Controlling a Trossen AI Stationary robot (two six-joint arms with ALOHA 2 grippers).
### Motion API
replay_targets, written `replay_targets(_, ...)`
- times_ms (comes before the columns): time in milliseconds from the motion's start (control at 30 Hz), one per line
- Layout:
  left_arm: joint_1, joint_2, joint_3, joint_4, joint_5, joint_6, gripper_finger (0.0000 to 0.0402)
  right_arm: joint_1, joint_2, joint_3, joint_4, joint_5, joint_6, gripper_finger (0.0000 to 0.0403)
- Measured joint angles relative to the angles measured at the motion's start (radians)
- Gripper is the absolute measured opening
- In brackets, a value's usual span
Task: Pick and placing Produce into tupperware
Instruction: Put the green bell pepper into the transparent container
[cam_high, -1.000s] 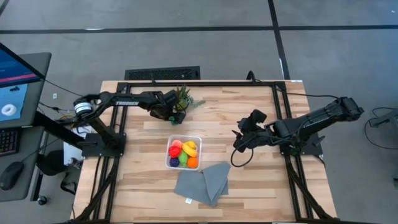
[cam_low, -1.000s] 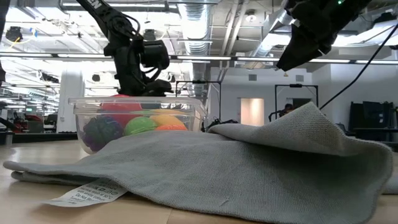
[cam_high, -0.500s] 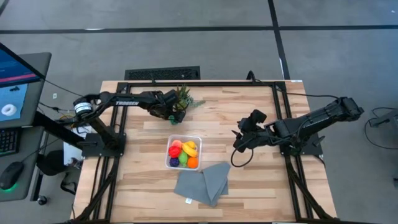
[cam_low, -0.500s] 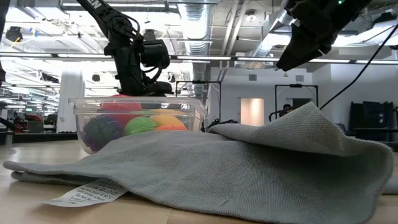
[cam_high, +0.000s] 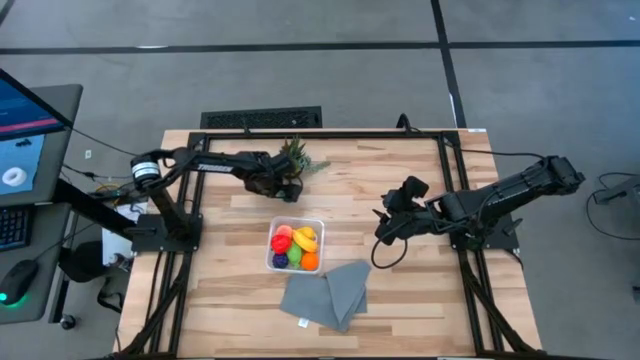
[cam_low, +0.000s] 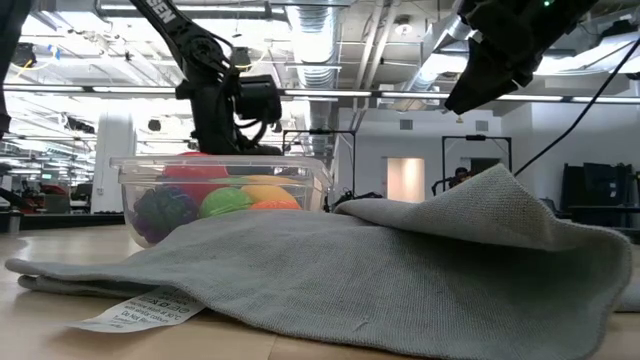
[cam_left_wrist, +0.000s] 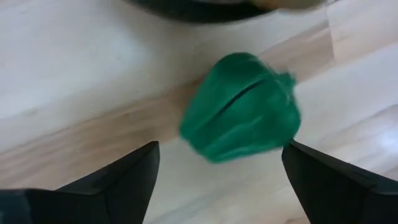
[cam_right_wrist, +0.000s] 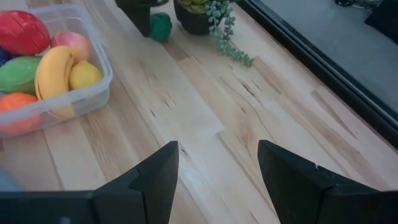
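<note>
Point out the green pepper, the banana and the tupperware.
green pepper (cam_left_wrist: 239, 107): left wrist view, middle of its body.
banana (cam_right_wrist: 52, 76): right wrist view, middle of its curve.
tupperware (cam_high: 296, 221): high view, far rim.

Blurred dark green produce (cam_left_wrist: 239, 107), pot edge-cropped.

A grey cloth (cam_high: 326, 295) is lying on the wooden bench (cam_high: 400, 290), near the front edge. It is lying folded and bunched up, with a small white tag (cam_low: 140, 310) sticking out. A spiky green plant in a dark pot (cam_high: 296, 158) is sitting toward the back of the bench. A black floor grate (cam_high: 261, 118) is lying just behind the bench.
</note>
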Motion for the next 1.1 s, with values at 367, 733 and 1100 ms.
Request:
replay_targets(367, 0.002, 0.007, 0.086, -0.01, -0.022, 0.134, 0.0314, 0.0, 0.0, 0.0, -0.014, -0.017, 0.0, 0.0245)
replay_targets(733, 0.002, 0.007, 0.106, -0.026, -0.04, 0.175, 0.0314, 0.0, 0.0, 0.0, -0.014, -0.022, 0.0, 0.0245)
replay_targets(1100, -0.004, 0.007, 0.106, 0.008, 0.034, 0.169, 0.0314, 0.0, 0.0, 0.0, -0.015, -0.022, 0.0, 0.0245)
